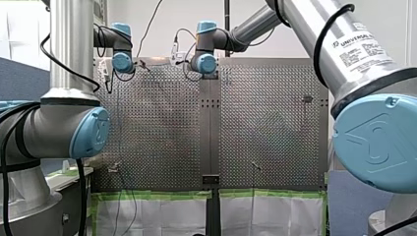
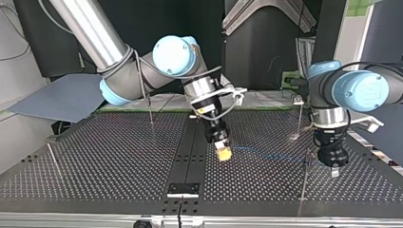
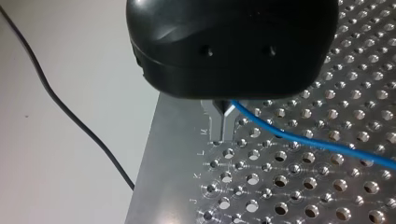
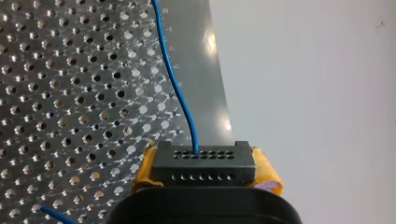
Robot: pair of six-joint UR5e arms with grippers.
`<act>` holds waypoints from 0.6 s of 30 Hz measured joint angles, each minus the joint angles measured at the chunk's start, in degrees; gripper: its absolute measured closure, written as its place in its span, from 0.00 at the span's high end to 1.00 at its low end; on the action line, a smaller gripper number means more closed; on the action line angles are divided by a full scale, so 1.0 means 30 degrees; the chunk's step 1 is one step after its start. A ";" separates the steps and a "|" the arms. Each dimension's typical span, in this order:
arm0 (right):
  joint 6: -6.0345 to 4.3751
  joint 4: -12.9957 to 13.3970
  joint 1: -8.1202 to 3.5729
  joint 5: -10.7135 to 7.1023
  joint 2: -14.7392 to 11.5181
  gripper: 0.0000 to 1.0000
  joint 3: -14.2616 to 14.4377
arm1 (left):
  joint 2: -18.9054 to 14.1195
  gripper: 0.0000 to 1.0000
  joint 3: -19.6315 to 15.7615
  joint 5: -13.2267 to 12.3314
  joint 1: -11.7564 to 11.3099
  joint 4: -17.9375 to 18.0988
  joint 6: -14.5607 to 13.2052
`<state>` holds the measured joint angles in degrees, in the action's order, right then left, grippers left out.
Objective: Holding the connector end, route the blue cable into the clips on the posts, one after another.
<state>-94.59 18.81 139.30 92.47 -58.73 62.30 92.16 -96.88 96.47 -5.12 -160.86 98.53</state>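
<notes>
In the right wrist view a black connector (image 4: 204,164) sits between the yellow pads (image 4: 266,172) of my right gripper (image 4: 204,161), which is shut on it. The blue cable (image 4: 175,79) leaves the connector and runs ahead over the perforated table. In the top view my right gripper (image 2: 223,154) hangs low near the table's middle, and the blue cable (image 2: 271,154) stretches from it to my left gripper (image 2: 334,170) at that view's right. The left wrist view shows my left gripper (image 3: 223,125), its metal fingers shut on the blue cable (image 3: 317,142) just above the plate.
Thin posts stand on the table in the top view: one at the back (image 2: 150,108), one at the left edge (image 2: 53,159), one at the back right (image 2: 299,114) and one in front of my left gripper (image 2: 304,183). A black plate (image 2: 183,189) lies at the near middle.
</notes>
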 joint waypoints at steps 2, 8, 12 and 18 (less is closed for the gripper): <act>-0.0001 0.0010 -0.0095 -0.0014 0.0131 0.00 -0.0009 | 0.0048 0.00 0.0000 -0.0258 -0.0098 0.0200 0.0277; 0.0000 0.0047 -0.0457 -0.0077 0.0342 0.00 -0.0028 | 0.0406 0.00 0.0009 -0.1077 -0.0403 0.0861 0.0876; 0.0000 0.0061 -0.0747 -0.0203 0.0369 0.00 -0.0043 | 0.0622 0.00 0.0013 -0.1681 -0.0605 0.1300 0.1372; 0.0031 0.0096 -0.1064 -0.0573 0.0422 0.00 -0.0261 | 0.0802 0.00 0.0029 -0.2122 -0.0939 0.1870 0.2120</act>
<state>-94.49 19.10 136.11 90.75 -57.46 61.52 94.57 -96.80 90.11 -7.94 -155.25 104.89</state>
